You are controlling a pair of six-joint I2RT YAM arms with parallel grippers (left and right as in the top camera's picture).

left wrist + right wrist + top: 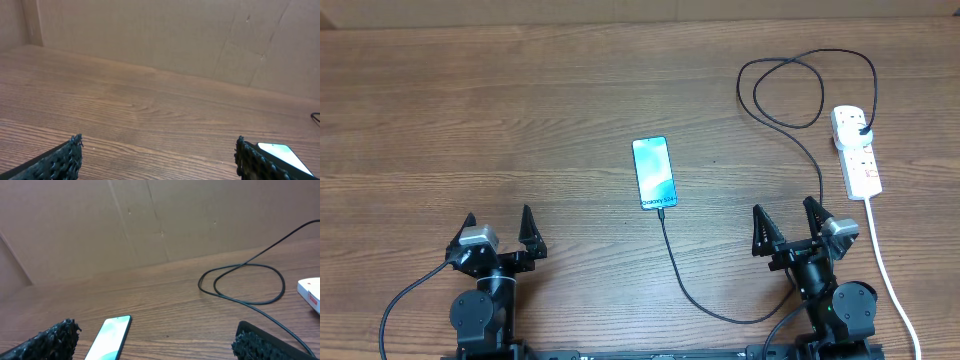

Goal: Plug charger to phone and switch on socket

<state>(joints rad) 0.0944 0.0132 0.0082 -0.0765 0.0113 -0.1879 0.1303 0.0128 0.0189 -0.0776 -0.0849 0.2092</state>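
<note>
Overhead: the left gripper (pixel 498 215) is sitting wide open and empty at the near edge of the table (pixel 470 120), and the right gripper (pixel 782 208) is doing the same on its own side, holding nothing. The phone (pixel 652 173) is lying flat mid-table between them with its screen lit. The charger (pixel 665 230) is meeting the phone's near edge and looks plugged in, though I cannot tell if it is fully seated. Its cable is running round behind the right arm, looping far right, and ending in a black plug (pixel 860 128) on the socket (pixel 860 165). The red switches are too small to read.

Left wrist: the left gripper (pixel 157 145) is showing spread fingers over bare wood, with a corner of the phone (pixel 280 152) peeking past the right finger.

Right wrist: the right gripper (pixel 157 330) is gaping open, with the phone (pixel 110 337) just ahead on the left. The charger (pixel 280 243) is looping ahead on the right, and a corner of the socket (pixel 310 290) is showing at the right edge.

Judgement: the plugging looks done and the switching is probably what is pending. The right arm is sitting nearer, so the next move calls for reaching to the strip and pressing the switch beside the plug with a fingertip, without dragging the cable.
</note>
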